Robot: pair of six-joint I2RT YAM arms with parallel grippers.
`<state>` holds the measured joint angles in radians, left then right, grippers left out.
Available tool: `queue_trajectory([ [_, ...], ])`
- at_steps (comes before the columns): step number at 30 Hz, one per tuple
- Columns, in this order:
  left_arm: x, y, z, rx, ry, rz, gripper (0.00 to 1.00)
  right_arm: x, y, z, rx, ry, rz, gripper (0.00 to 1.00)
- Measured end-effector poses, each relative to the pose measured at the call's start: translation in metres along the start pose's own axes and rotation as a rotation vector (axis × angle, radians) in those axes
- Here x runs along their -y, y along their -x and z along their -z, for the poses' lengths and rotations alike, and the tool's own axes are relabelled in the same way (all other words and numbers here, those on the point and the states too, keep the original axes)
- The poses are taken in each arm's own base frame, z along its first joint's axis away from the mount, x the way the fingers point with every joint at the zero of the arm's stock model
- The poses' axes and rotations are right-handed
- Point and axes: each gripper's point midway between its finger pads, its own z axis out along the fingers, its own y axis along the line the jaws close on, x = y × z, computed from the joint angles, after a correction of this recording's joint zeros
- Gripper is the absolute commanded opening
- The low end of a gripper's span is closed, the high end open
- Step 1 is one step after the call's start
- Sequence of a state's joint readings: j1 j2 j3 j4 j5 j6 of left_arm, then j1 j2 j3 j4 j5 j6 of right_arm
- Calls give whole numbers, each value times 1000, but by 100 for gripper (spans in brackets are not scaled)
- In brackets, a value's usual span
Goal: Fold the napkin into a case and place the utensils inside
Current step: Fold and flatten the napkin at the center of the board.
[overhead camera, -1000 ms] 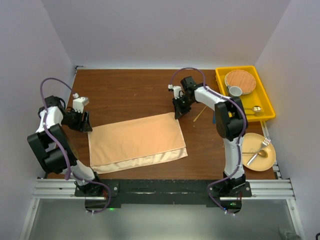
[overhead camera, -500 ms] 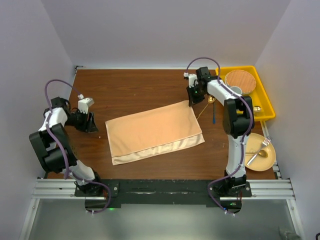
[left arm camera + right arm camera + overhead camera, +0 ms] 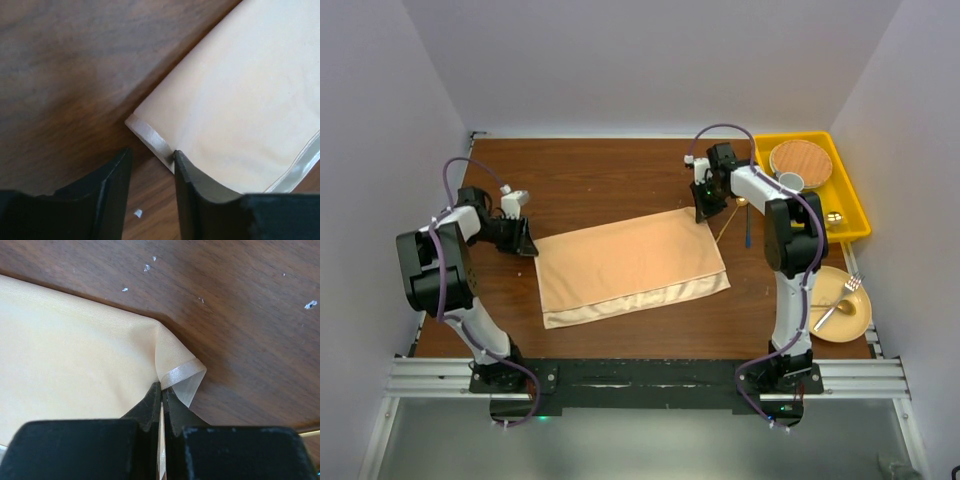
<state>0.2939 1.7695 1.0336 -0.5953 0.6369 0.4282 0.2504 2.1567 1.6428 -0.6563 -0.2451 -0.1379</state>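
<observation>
Since a second ago the napkin (image 3: 630,262) has been dragged to the right across the table (image 3: 590,170) and turned slightly. The right gripper (image 3: 703,208) has travelled with its far right corner, and the left gripper (image 3: 525,240) has come in to the far left corner.

The napkin is smooth peach satin, folded into a layered rectangle. A glossier hemmed strip shows along its near edge, and it lies flat at mid-table on dark wood grain.

A yellow tray (image 3: 855,205) at the far right holds a round wood-toned plate (image 3: 801,160), a small white cup (image 3: 791,182) and a gold-coloured piece (image 3: 832,217). A pale yellow plate (image 3: 857,322) at the near right carries a silver fork (image 3: 850,289) and a gold spoon (image 3: 828,315). On the table between the napkin and the tray lie a slim gold utensil (image 3: 723,227) and a blue-handled utensil (image 3: 748,232).

In the right wrist view, the right gripper (image 3: 161,390) has its fingers (image 3: 150,407) pressed together on the napkin (image 3: 75,340). They pinch the hemmed corner, which puckers upward.

In the left wrist view, the left gripper (image 3: 150,160) has its fingers (image 3: 192,175) parted by a narrow gap. One finger touches the napkin (image 3: 240,110) at its corner hem and the other stands over bare wood. Nothing is clamped between them.
</observation>
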Motion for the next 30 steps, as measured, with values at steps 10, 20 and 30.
queue_trajectory([
  [10,-19,39,-18,58,-26,65,0,5,16,-5,26,-22,-35,0],
  [20,-48,87,-16,120,34,51,40,4,49,-10,83,4,-71,57],
  [30,-3,60,41,130,92,-13,40,-21,12,65,84,29,-60,53],
])
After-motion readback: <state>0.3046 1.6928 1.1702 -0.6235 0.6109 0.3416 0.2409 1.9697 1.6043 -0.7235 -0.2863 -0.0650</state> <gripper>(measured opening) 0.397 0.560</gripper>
